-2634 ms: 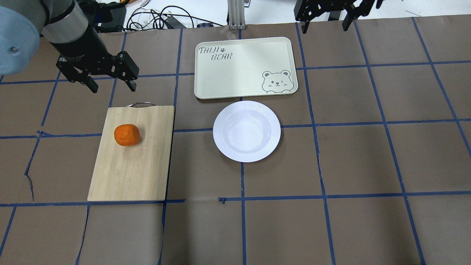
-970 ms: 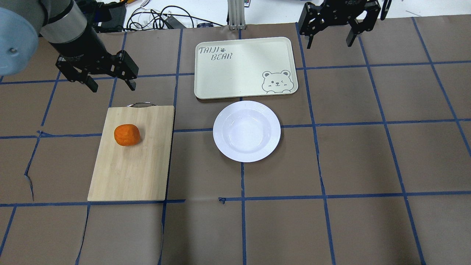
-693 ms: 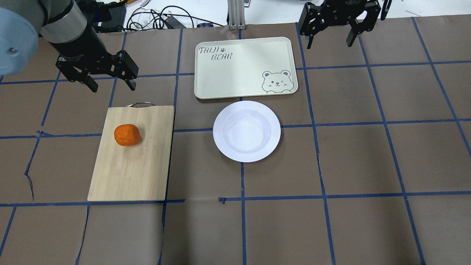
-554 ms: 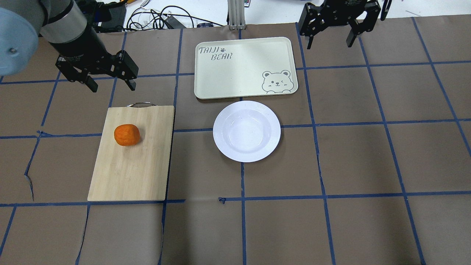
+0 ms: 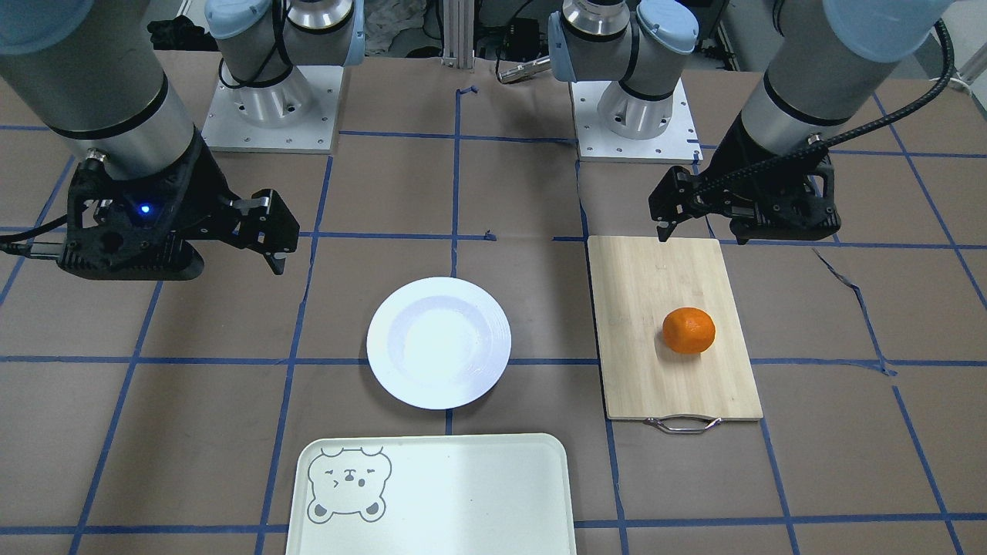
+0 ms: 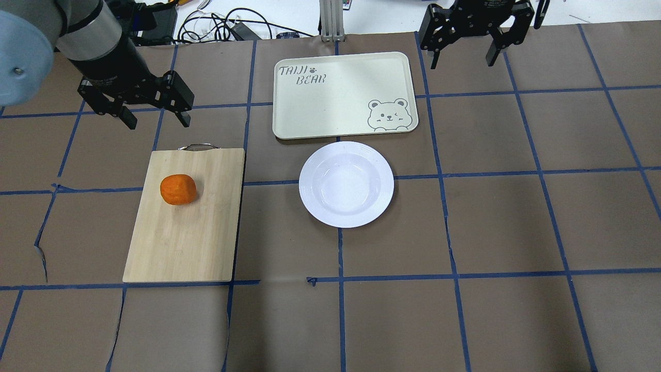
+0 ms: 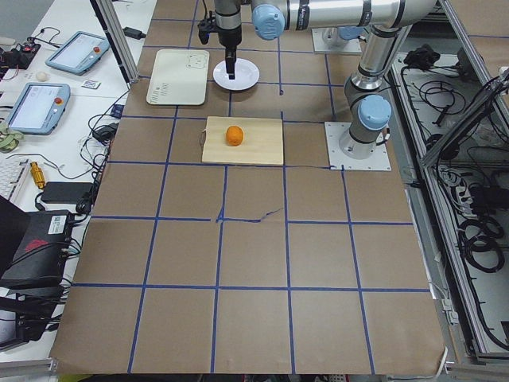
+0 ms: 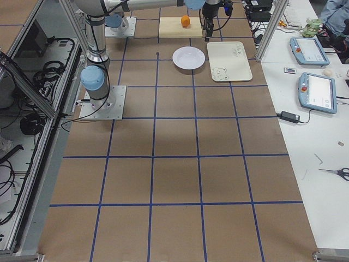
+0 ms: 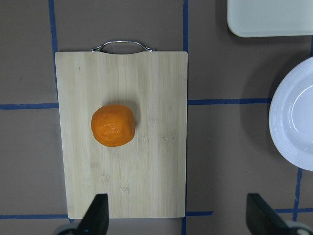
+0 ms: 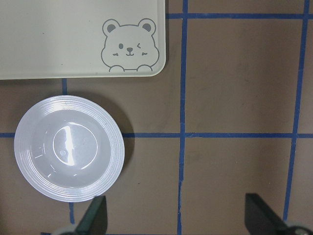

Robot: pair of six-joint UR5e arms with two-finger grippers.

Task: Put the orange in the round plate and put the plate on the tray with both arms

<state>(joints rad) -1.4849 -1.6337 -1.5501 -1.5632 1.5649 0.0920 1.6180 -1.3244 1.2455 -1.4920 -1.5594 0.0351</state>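
Pickup comes first: the orange [image 6: 178, 189] lies on the cutting board [image 6: 186, 237], the plate [image 6: 311, 204] bare on the counter [image 6: 516, 232] just beside the tray [image 6: 341, 93]. Left hand [image 6: 158, 123] and right hand [image 6: 461, 63] hang wide, empty; the left should next descend over the fruit.

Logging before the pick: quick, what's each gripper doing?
Left gripper: open, holding nothing.
Right gripper: open, holding nothing.

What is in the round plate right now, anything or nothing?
Nothing, it is empty. The round plate shows only its bare white centre, and the orange sits on the cutting board, apart from the plate.
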